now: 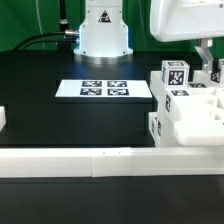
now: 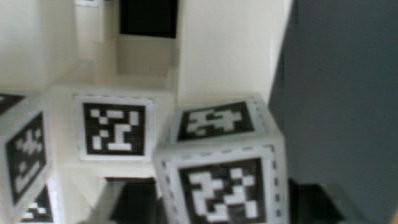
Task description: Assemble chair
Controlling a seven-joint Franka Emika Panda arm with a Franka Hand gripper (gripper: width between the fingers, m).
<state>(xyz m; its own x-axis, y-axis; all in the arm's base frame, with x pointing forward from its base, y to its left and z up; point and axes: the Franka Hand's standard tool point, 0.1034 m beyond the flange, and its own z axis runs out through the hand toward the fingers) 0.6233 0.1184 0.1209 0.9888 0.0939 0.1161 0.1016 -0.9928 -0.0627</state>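
Note:
The chair's white parts stand grouped at the exterior view's right: a tagged square-ended leg (image 1: pixel 175 73) upright, and a blocky assembled piece (image 1: pixel 190 112) with more tags. My gripper (image 1: pixel 208 66) hangs over this group, partly cut off by the frame edge. In the wrist view my gripper (image 2: pixel 222 200) has its dark fingers (image 2: pixel 135 196) at both sides of a tagged square-ended leg (image 2: pixel 217 150), closing on it. A second tagged white part (image 2: pixel 111 128) stands just beside that leg. What lies below the grip is hidden.
The marker board (image 1: pixel 105 89) lies flat on the black table before the robot base (image 1: pixel 103 30). The long low white border rail (image 1: pixel 100 162) runs along the near edge. A small white piece (image 1: pixel 3 119) sits at the exterior view's left edge.

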